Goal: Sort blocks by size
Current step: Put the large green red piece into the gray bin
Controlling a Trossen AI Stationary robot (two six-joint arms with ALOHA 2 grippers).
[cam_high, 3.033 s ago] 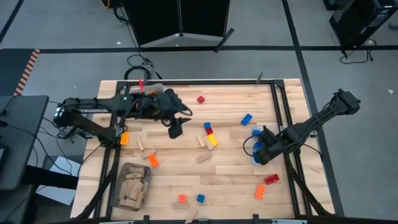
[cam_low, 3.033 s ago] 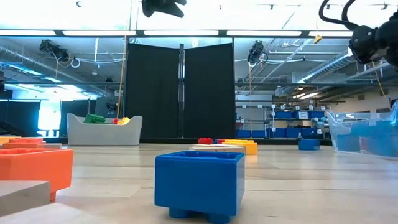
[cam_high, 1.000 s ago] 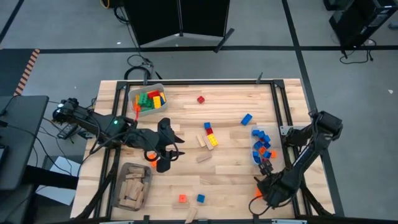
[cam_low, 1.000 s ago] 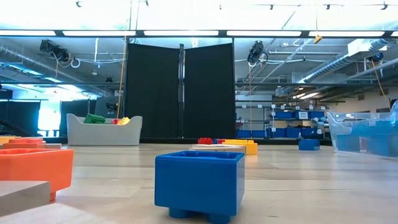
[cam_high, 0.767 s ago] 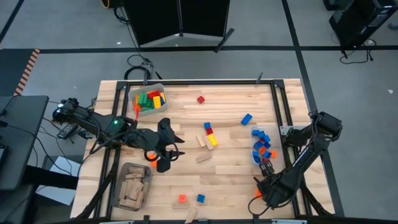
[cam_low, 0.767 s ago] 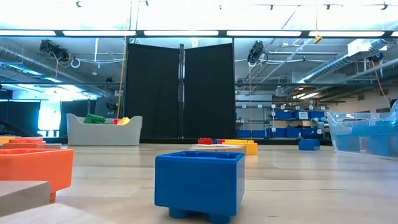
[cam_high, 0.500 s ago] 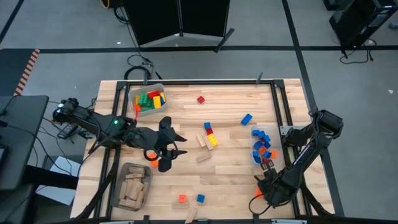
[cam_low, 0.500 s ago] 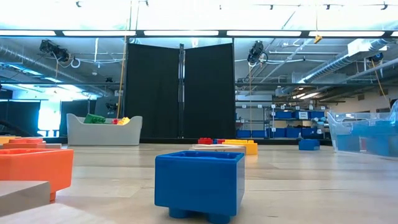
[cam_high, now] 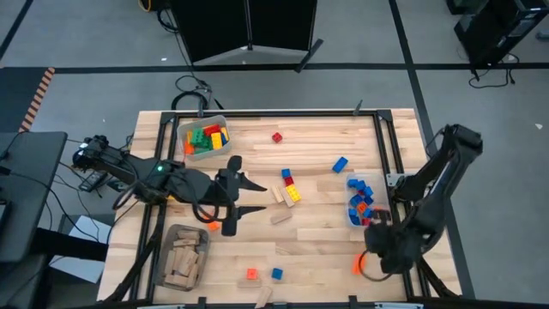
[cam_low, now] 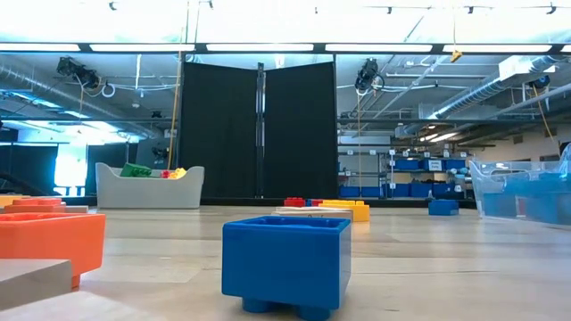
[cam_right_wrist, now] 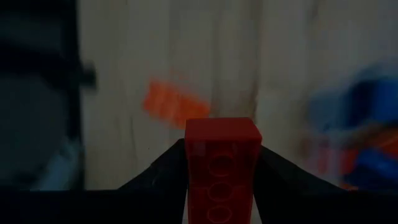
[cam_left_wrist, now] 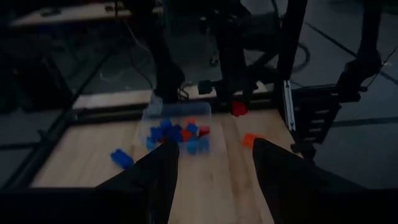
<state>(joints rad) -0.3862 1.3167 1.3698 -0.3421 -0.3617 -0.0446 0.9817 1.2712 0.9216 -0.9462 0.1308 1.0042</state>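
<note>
Wooden counter (cam_high: 317, 236) strewn with blocks; a red block (cam_right_wrist: 222, 163) is pinched by the right gripper's (cam_right_wrist: 222, 186) fingers near the blue-filled bin (cam_high: 361, 202), while the left gripper's (cam_high: 241, 199) fingers are spread mid-counter, empty.

We see the high view evenly lit and sharp, the tabletop (cam_high: 317, 240) bright with only soft shadows under the arms. Low view: glare from ceiling strip lights (cam_low: 259, 46) above, near blue block (cam_low: 285, 264) crisp, closest edge pieces soft. Left wrist view is dim and murky. Right wrist view is dark, heavily blurred; only the red block (cam_right_wrist: 221, 163) reads clearly.
</note>
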